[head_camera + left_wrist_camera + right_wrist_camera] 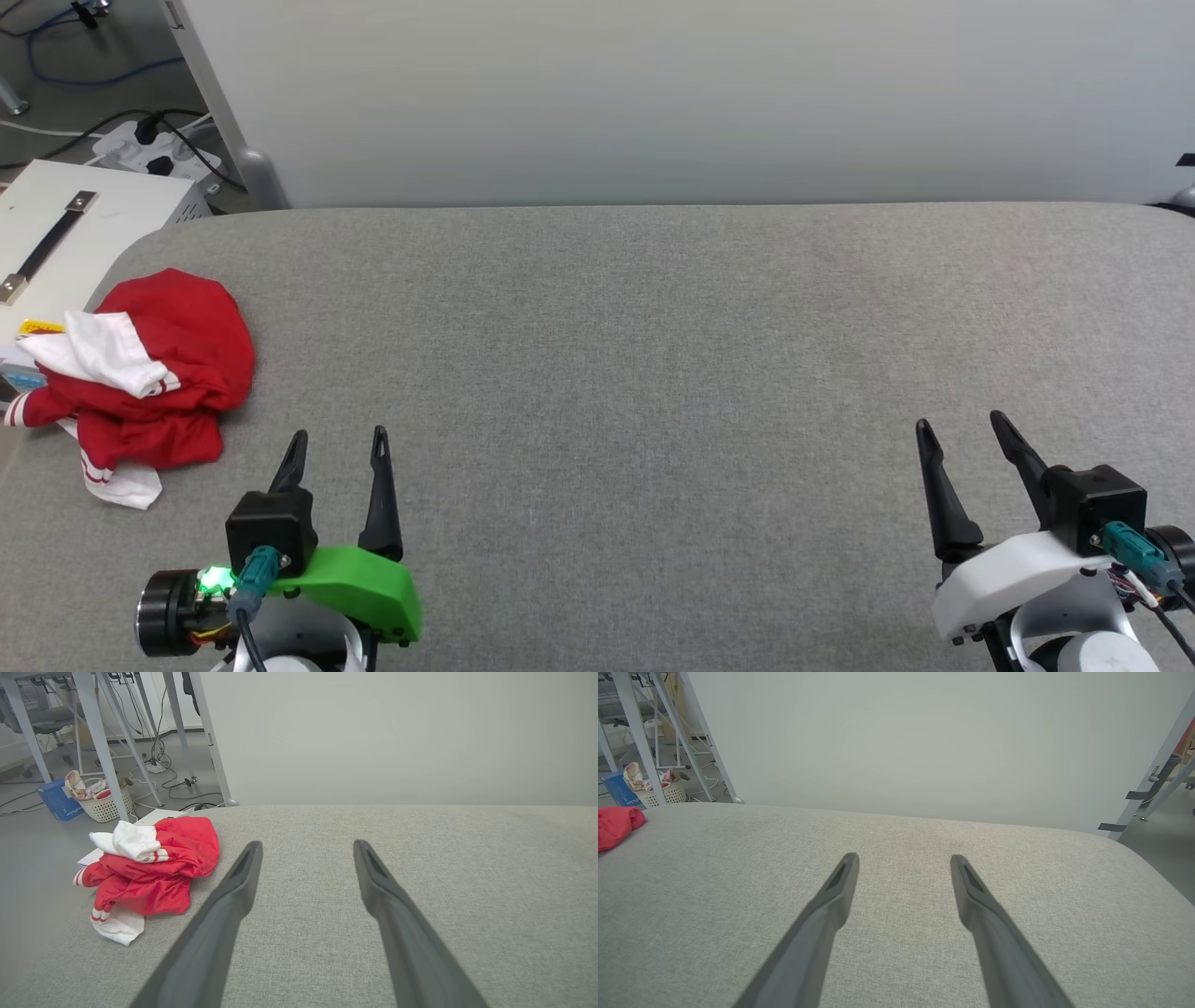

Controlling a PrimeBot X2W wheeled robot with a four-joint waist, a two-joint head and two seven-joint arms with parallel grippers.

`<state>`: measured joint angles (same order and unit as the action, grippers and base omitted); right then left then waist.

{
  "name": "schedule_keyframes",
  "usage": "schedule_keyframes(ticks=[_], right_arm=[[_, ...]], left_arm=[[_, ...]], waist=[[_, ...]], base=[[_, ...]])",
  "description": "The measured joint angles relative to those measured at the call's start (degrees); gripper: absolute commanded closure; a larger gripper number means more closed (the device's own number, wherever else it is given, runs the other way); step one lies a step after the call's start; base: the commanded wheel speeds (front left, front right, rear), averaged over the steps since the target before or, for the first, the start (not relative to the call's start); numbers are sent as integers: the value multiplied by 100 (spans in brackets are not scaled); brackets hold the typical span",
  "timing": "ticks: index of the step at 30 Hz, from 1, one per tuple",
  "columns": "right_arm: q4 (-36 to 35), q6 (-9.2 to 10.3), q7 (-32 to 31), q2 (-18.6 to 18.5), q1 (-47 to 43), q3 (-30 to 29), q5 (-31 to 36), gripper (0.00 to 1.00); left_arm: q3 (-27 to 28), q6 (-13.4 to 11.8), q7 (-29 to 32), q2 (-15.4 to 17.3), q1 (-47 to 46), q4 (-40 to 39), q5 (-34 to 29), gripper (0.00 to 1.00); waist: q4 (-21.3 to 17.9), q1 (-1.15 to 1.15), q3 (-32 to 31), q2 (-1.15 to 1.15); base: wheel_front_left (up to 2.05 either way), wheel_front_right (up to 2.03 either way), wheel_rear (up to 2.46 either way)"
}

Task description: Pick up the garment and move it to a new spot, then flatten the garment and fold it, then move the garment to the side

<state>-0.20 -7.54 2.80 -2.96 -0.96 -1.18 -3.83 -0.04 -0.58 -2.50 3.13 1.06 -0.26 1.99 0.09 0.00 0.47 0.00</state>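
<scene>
Crumpled red-and-white jersey garment [177,373], 9 o'clock, apparently overhangs grey fabric table [653,373] edge; left gripper [340,431], right gripper [961,418]: fingers spread, empty.

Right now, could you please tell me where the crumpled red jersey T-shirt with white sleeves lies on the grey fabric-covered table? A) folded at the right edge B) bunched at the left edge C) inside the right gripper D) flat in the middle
B: the red jersey T-shirt sits bunched at the left edge of the grey table, near the open left gripper.
</scene>
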Motion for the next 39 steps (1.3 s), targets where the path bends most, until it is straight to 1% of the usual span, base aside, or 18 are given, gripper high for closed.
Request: schedule_keyframes(ticks=[26,39], right_arm=[[-9,0,303,0,0,-65,-305,0],[94,0,456,0,-7,-66,-476,0]], left_arm=[[-37,0,-311,0,0,-11,62,0],[-104,-15,-461,0,2,14,110,0]], waist=[[20,0,84,0],[34,0,115,0]], base=[[0,0,0],[0,0,0]])
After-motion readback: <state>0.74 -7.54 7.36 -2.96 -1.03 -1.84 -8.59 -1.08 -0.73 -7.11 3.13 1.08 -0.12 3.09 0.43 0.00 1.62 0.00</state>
